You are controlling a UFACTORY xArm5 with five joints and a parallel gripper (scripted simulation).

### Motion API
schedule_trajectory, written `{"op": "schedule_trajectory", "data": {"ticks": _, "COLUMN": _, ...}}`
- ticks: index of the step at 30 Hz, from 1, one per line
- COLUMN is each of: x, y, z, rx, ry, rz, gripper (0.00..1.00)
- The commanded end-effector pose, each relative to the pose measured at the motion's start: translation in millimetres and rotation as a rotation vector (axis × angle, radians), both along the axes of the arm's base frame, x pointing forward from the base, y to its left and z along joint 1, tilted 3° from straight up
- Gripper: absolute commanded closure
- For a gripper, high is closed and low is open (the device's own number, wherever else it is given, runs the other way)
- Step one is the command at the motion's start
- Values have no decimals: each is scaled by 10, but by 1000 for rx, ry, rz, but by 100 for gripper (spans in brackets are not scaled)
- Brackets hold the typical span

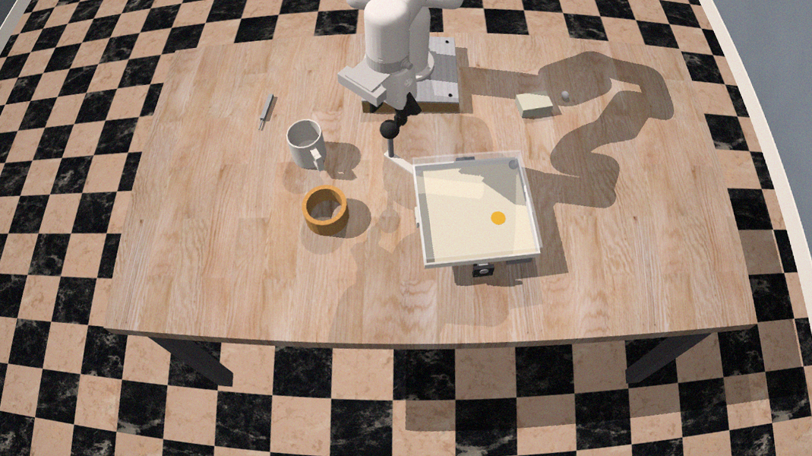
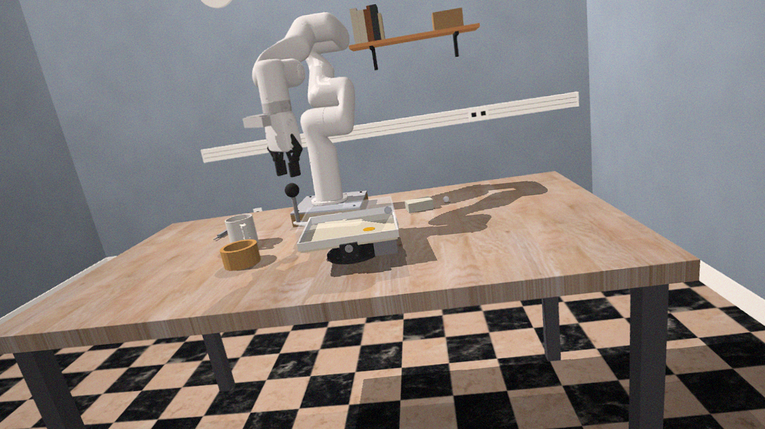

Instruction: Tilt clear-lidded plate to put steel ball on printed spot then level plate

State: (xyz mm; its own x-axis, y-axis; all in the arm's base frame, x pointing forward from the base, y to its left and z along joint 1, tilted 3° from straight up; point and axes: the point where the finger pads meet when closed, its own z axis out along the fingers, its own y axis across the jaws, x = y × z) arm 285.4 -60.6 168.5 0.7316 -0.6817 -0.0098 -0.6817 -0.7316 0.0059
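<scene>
The clear-lidded plate (image 1: 476,210) is a cream square tray on a dark pivot base, near the table's middle; it also shows in the exterior view (image 2: 347,229). The steel ball (image 1: 512,163) rests in the tray's far right corner. The printed orange spot (image 1: 497,217) lies right of the tray's centre. A black-knobbed lever (image 1: 389,130) stands upright at the tray's far left corner (image 2: 292,190). My gripper (image 2: 286,163) hangs above the knob, apart from it, fingers partly open and empty. It also shows in the top view (image 1: 407,109).
A white mug (image 1: 305,143) and an orange ring (image 1: 325,210) stand left of the tray. A thin grey tool (image 1: 266,109) lies far left. A cream block (image 1: 533,104) and a small loose ball (image 1: 564,94) lie back right. The arm base (image 1: 437,82) is behind the lever.
</scene>
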Motion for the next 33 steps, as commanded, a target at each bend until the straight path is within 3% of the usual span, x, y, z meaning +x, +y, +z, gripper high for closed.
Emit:
{"op": "schedule_trajectory", "data": {"ticks": 1, "x": 10, "y": -2, "z": 12, "rx": -1, "ry": -3, "rz": 0, "gripper": 38}}
{"op": "schedule_trajectory", "data": {"ticks": 33, "x": 12, "y": 0, "z": -32, "rx": -1, "ry": -3, "rz": 0, "gripper": 38}}
